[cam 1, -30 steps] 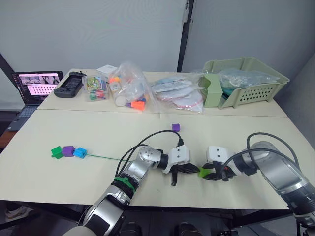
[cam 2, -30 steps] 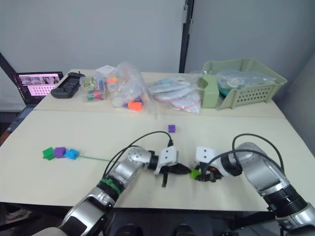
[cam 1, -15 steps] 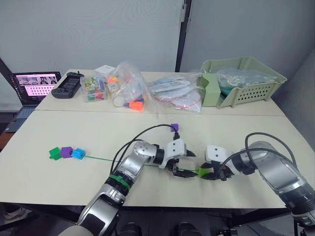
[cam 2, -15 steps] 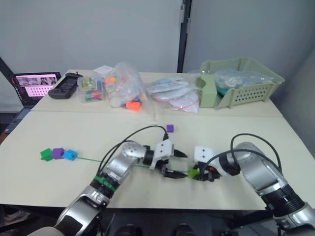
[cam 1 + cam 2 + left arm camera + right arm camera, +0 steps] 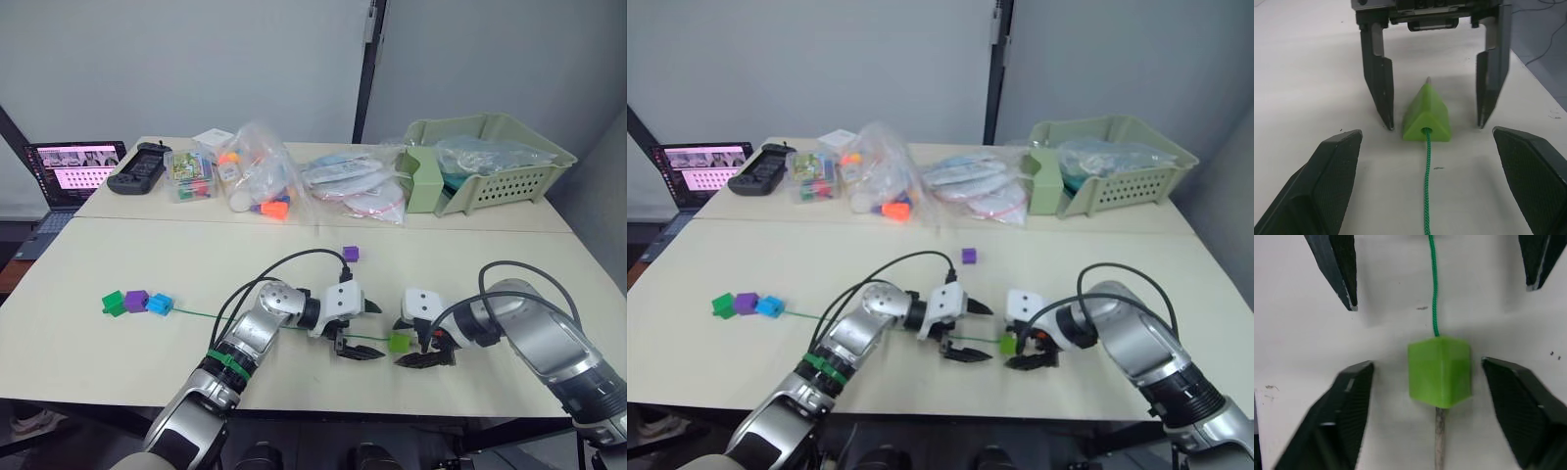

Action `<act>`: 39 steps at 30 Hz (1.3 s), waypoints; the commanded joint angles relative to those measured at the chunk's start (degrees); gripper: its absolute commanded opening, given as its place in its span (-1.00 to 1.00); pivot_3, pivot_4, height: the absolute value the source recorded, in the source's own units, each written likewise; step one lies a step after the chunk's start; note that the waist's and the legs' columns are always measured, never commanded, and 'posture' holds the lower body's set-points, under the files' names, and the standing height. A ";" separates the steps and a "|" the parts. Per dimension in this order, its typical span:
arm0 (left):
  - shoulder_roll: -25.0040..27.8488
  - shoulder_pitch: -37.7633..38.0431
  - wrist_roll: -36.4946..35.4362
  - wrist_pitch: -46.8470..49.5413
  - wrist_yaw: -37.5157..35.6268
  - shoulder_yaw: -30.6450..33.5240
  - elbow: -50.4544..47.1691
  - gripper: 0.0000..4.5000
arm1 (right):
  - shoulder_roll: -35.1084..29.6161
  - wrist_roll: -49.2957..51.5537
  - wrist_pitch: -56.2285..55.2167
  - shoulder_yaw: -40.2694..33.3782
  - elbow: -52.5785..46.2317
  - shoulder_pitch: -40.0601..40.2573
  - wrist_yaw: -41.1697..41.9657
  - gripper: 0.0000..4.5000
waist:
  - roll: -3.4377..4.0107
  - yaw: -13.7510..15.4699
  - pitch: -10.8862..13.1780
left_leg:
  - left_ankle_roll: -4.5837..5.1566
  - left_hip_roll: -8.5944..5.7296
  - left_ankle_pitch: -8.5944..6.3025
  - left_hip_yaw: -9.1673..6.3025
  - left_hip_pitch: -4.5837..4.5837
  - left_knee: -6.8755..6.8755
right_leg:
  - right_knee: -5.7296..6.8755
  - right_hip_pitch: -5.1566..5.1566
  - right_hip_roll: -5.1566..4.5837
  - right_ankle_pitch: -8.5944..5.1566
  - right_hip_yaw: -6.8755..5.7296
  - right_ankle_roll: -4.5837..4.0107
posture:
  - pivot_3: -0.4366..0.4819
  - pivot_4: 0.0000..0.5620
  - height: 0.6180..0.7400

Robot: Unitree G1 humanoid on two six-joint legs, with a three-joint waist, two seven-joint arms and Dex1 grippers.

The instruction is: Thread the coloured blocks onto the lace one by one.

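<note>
The lime green block (image 5: pixel 398 343) lies on the pale table (image 5: pixel 118 255) between the two grippers, with the green lace (image 5: pixel 1426 186) entering one face and the stiff pale tip (image 5: pixel 1440 440) poking out of the opposite face. It is already threaded but not yet drawn along. The left gripper (image 5: pixel 359 331) stands open just at the block's 9 o'clock in the head views, its black fingers spread to either side of the cord and touching nothing. The right gripper (image 5: pixel 423 348) is open too, at the block's 3 o'clock, its fingers flanking the block without closing on it.

The block looks like a small, light, hard plastic triangular prism, likely smooth and quick to skid or roll if nudged, so a squeeze across two flat side faces seems safest. The cord is thin and limp and would buckle if pushed. The tip is the only rigid part and the sensible place to pinch and pull.

The lace's long axis runs from 9 o'clock to 3 o'clock across the table, tip pointing toward 3 o'clock, at the right gripper. At its far 9 o'clock end sit the dark green block (image 5: pixel 114 303), a purple block (image 5: pixel 135 301) and the blue block (image 5: pixel 159 305), side by side. Another purple block (image 5: pixel 351 254) lies loose at the lime block's 11 o'clock, well apart.
</note>
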 commanded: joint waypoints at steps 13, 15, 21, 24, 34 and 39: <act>-7.23 -3.89 2.42 -2.79 3.10 -3.18 6.14 1.00 | -8.15 15.35 17.75 -23.95 -22.33 15.39 -7.39 0.99 | -0.01 1.16 0.00 | 0.00 -0.04 0.00 -0.04 -0.19 0.05 | -0.07 -0.06 -0.01 -0.01 -0.03 0.02 | -0.05 -0.47 0.89; -7.74 -4.39 3.17 -3.10 3.47 -3.54 7.35 1.00 | -8.50 16.66 19.28 -25.82 -24.10 17.00 -8.82 0.99 | -0.01 1.10 0.00 | 0.00 -0.03 0.00 -0.04 -0.19 0.04 | -0.08 -0.06 0.00 -0.01 -0.03 0.02 | -0.05 -0.47 0.89; -9.61 -6.80 6.40 -3.85 5.99 -4.84 13.57 1.00 | -8.99 19.52 23.21 -31.41 -28.19 22.01 -13.01 0.99 | -0.02 1.17 0.01 | 0.01 -0.04 0.00 -0.05 -0.22 0.05 | -0.09 -0.06 -0.01 -0.02 -0.03 0.03 | -0.05 -0.47 0.89; -10.49 -7.55 7.64 -4.20 7.00 -5.24 16.15 0.76 | -9.30 20.88 23.88 -33.18 -29.22 23.48 -14.17 1.00 | -0.02 1.29 0.01 | 0.01 -0.04 0.00 -0.05 -0.22 0.06 | -0.09 -0.06 -0.01 -0.02 -0.03 0.03 | -0.05 -0.47 0.89; -11.11 -7.14 8.39 -4.21 6.48 -5.66 16.99 -0.40 | -10.88 22.82 22.59 -33.50 -29.19 25.65 -16.01 1.00 | -0.03 1.25 0.01 | 0.00 -0.05 0.00 -0.05 -0.21 0.07 | -0.14 -0.02 -0.01 0.00 -0.03 0.07 | -0.05 -0.47 0.89; -10.10 -6.84 8.17 -3.93 6.18 -5.42 16.41 -0.40 | -12.04 19.41 16.91 -27.64 -25.63 24.89 -16.79 1.00 | -0.03 1.18 0.01 | 0.00 -0.04 0.00 -0.05 -0.20 0.07 | -0.14 -0.01 -0.01 0.01 -0.03 0.07 | -0.05 -0.47 0.89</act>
